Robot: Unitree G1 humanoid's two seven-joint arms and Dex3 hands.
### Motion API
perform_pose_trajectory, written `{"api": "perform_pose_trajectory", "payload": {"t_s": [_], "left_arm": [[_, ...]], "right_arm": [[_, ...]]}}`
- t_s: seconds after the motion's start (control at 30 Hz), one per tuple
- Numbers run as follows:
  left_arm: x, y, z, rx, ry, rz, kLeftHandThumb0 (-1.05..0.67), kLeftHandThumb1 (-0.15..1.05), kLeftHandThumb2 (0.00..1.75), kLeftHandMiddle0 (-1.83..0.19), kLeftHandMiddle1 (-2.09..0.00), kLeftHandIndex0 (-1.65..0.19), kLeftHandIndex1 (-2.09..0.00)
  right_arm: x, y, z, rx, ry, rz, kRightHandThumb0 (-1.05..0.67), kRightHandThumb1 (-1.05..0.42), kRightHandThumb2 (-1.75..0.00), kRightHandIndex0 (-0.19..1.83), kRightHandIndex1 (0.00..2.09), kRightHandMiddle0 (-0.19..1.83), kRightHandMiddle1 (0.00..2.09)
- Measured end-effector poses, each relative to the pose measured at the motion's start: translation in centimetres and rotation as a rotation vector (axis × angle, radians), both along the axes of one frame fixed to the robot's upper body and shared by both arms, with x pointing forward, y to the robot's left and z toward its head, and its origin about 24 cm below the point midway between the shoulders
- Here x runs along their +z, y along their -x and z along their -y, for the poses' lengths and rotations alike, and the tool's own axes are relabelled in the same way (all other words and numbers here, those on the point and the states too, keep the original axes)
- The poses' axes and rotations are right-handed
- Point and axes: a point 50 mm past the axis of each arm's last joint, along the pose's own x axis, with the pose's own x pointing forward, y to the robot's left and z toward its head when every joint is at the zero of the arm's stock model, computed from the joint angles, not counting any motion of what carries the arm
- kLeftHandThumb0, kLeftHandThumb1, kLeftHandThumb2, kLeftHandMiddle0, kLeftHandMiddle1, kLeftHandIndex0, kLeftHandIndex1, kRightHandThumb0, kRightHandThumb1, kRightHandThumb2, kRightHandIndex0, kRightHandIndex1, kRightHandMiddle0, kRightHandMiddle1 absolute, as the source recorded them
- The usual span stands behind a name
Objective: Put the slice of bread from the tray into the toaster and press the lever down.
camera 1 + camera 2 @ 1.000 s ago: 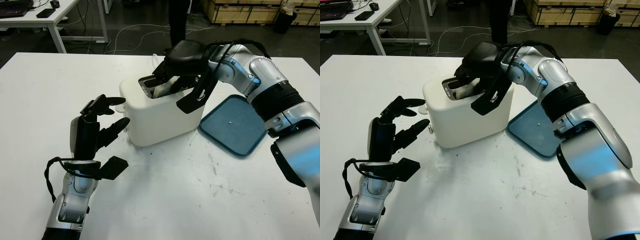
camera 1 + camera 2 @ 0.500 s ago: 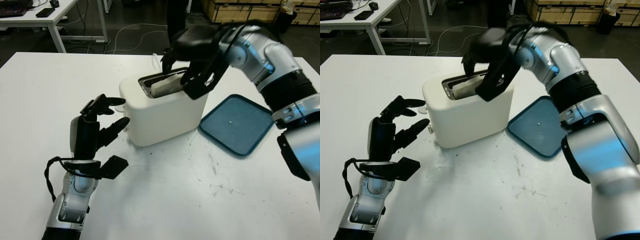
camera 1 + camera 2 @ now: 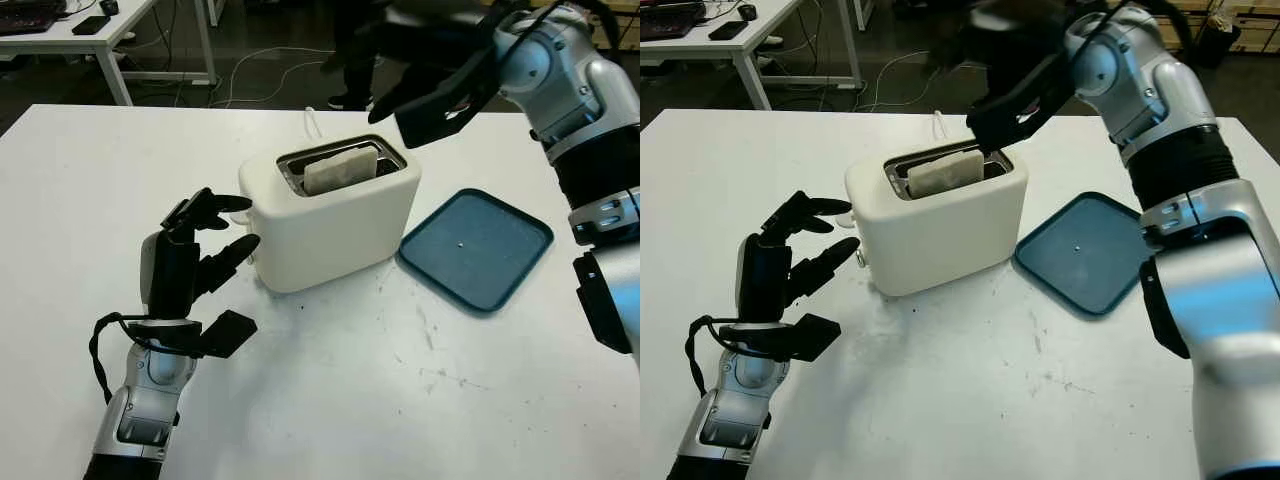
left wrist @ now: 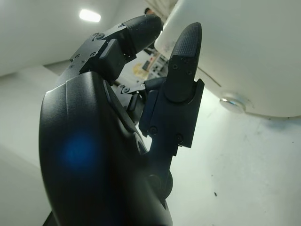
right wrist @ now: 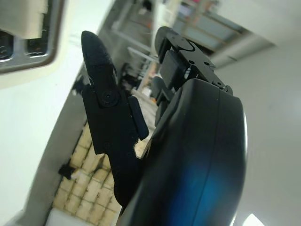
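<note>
1. The white toaster (image 3: 330, 215) stands near the middle of the white surface (image 3: 80, 190), turned at a slant, its slotted top facing up
2. The slice of bread (image 3: 341, 167) stands upright in the toaster's slot, its pale upper edge rising a little above the metal rim
3. The blue tray (image 3: 476, 246) lies flat on the surface just beside the toaster, on the robot's right side, with nothing on it
4. The right hand (image 3: 432, 85) hangs in the air above and behind the toaster, clear of the bread and of the toaster's top; it holds nothing and is open, with one black finger (image 5: 110, 117) reaching out past the toaster's rim in the right wrist view
5. The left hand (image 3: 195, 255) is raised above the surface at the toaster's left end, palm turned toward it; it grips nothing and is open, its fingertips (image 4: 186, 42) pointing at the white wall and close to it, though I cannot tell whether they touch
6. A small round fitting (image 4: 233, 102) sits low on the toaster's wall near the left hand
7. Beyond the surface, a person's dark legs (image 3: 352, 55) stand on the floor, with cables (image 3: 255, 75) trailing there and another white desk (image 3: 90, 35) at the far left
</note>
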Motion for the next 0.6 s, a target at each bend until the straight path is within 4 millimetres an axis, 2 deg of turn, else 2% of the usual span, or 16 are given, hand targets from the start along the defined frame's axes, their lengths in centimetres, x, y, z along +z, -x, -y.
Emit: {"api": "perform_pose_trajectory", "payload": {"t_s": [0.1, 0.17, 0.23, 0.3, 0.47, 0.6], "left_arm": [[0.0, 0.1, -0.1, 0.002, -0.001, 0.000, -0.33, 0.90, 0.00, -0.48, -1.32, -0.47, -0.94], [0.1, 0.1, -0.2, 0.005, -0.004, 0.004, -0.32, 0.90, 0.00, -0.49, -1.31, -0.47, -0.94], [0.2, 0.1, -0.5, 0.012, -0.012, 0.008, -0.31, 0.89, 0.00, -0.49, -1.30, -0.47, -0.93], [0.3, 0.2, -0.9, 0.022, -0.023, 0.010, -0.31, 0.88, 0.00, -0.50, -1.29, -0.47, -0.91], [1.0, 0.2, -1.9, 0.021, -0.074, 0.020, -0.30, 0.86, 0.00, -0.54, -1.21, -0.54, -0.83], [2.1, 0.1, -3.1, 0.020, -0.155, 0.029, -0.31, 0.82, 0.01, -0.64, -1.07, -0.67, -0.66]], "right_arm": [[-1.5, 0.3, 1.9, 0.022, -0.253, 0.053, -0.49, -0.91, -0.01, 0.42, 0.69, 0.69, 0.09], [-3.2, 0.5, 3.4, 0.024, -0.455, 0.041, -0.48, -0.92, -0.02, 0.57, 0.55, 0.75, 0.07], [-5.6, 1.0, 4.8, 0.008, -0.638, 0.006, -0.37, -0.92, -0.02, 0.68, 0.37, 0.76, 0.03], [-8.4, 1.9, 6.2, -0.012, -0.793, -0.057, -0.30, -0.92, -0.03, 0.71, 0.28, 0.74, 0.01], [-15.3, 5.1, 8.4, -0.053, -1.165, -0.222, -0.26, -0.92, -0.14, 0.79, 0.23, 0.80, 0.03], [-19.0, 7.9, 9.7, -0.117, -1.349, -0.332, -0.23, -0.92, -0.19, 0.83, 0.23, 0.79, 0.02]]}}
